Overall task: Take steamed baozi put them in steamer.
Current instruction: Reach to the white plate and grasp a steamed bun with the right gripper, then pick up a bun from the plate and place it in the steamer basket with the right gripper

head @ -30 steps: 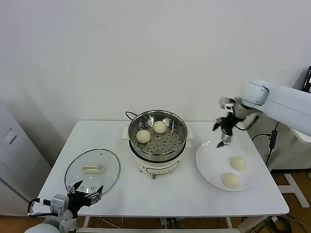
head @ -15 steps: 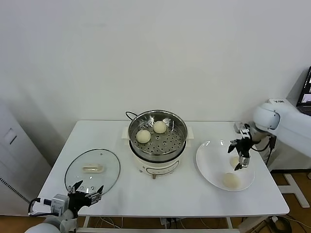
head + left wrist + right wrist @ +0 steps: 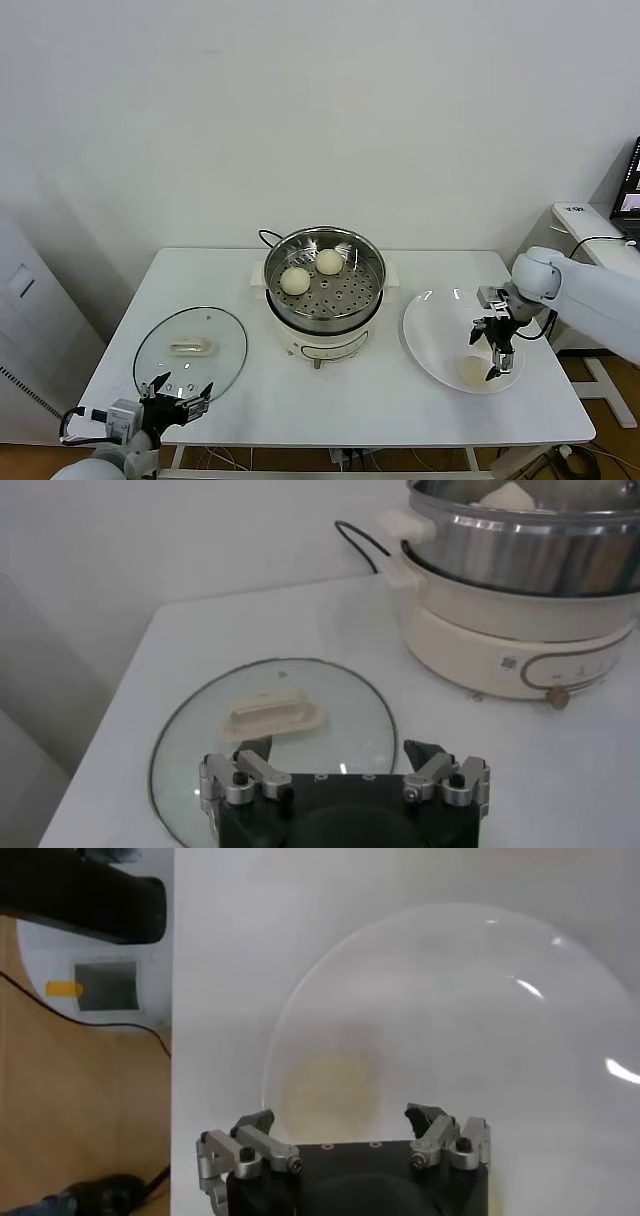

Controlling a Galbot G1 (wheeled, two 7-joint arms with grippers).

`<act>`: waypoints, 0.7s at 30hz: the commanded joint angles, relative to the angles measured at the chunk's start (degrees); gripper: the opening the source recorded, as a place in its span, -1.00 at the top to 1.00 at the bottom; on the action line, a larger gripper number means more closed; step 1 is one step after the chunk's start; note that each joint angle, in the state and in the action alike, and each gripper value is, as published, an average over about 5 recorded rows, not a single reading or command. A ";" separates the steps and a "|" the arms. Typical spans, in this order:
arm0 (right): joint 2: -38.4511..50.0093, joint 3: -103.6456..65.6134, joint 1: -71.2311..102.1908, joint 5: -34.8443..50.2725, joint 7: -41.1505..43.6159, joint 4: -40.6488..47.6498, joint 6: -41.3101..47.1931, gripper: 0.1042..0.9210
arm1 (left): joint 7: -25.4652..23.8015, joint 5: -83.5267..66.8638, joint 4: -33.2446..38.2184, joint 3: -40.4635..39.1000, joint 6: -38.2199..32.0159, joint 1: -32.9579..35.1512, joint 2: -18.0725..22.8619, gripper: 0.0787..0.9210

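The right gripper [image 3: 494,358] hangs at four o'clock, fingers spread wide and pointing down, forearm reaching in from three. The left gripper [image 3: 178,390] sits parked at seven o'clock, fingers apart.

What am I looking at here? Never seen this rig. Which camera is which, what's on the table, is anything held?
It is a two-armed robot at a white table. The wide picture comes from a camera on its head; the other two come from cameras on its wrists, looking past each gripper's fingers.

On the table: a steamer with two baozi inside, a glass lid lying flat beside it, and a white plate on the robot's right.

The right gripper is open and low over the plate, above a baozi lying there; its wrist view shows that bun just ahead of the fingers. It holds nothing. A second bun on the plate may be hidden behind the arm.

The left gripper is parked at the table's near edge by the lid, open and empty.
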State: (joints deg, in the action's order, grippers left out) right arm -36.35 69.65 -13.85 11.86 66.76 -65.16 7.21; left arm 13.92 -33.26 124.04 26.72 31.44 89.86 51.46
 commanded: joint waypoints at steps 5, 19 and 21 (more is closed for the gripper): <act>-1.91 -6.55 7.59 -3.51 -0.53 3.60 -0.57 -0.67 | -0.09 0.03 0.12 -0.04 -0.09 0.36 0.08 -0.77; -1.04 1.64 -1.98 0.93 0.96 0.81 0.32 0.09 | -0.06 -0.12 0.48 0.00 0.04 0.41 0.09 -0.77; -0.92 4.20 -7.05 2.85 1.21 0.09 0.25 0.12 | -0.07 -0.18 0.32 0.00 -0.04 0.30 0.03 -0.77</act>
State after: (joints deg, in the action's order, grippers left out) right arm -37.53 66.80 -9.87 10.55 67.35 -63.25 7.44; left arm 13.86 -33.32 124.57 26.71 31.46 90.27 51.60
